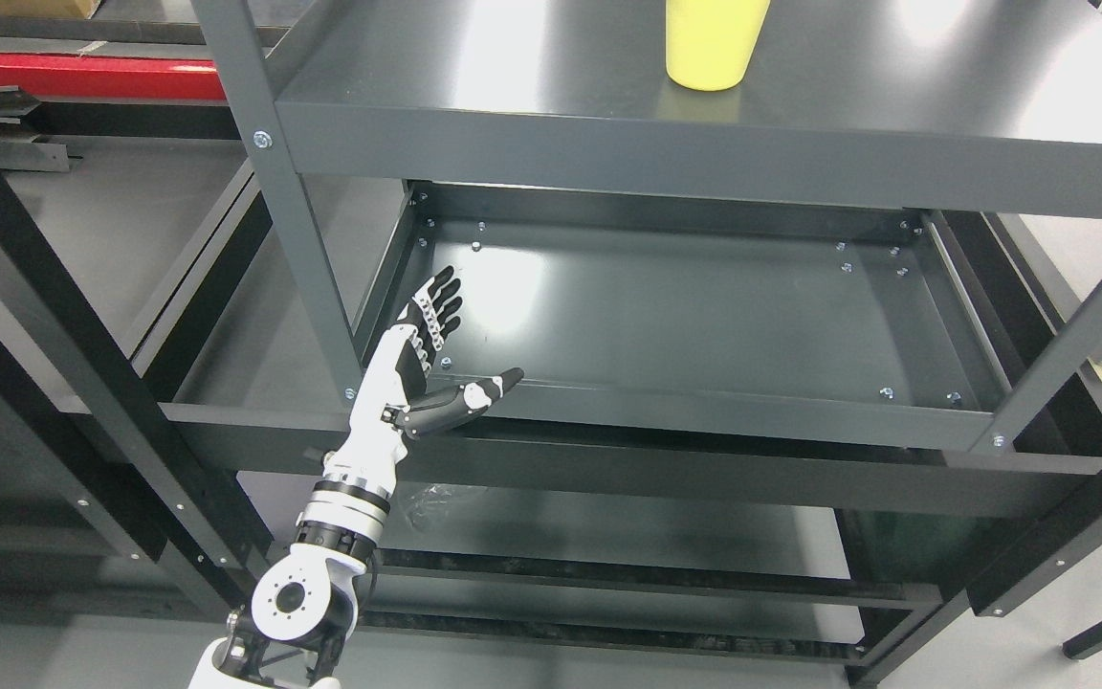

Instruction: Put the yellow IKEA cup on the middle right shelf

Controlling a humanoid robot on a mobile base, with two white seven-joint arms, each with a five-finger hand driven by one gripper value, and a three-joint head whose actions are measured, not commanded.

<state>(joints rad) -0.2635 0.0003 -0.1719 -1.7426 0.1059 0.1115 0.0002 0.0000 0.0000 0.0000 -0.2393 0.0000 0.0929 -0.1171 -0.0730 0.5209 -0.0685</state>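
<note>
The yellow cup stands on the upper shelf (its rim cut off by the frame's top edge). The left hand hangs empty, fingers spread, at the lower shelf's front-left corner.

Yellow cup on upper shelf

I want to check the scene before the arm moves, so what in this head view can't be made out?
- Yellow cup on the upper shelf: its top is cut off by the picture's upper edge, so the rim and inside are unseen.
- Right arm: outside the frame entirely.
- Left hand, open near the lower tray: whether it touches the tray's edge cannot be told.
- Clear wrapping below the tray: too faint to identify.
</note>
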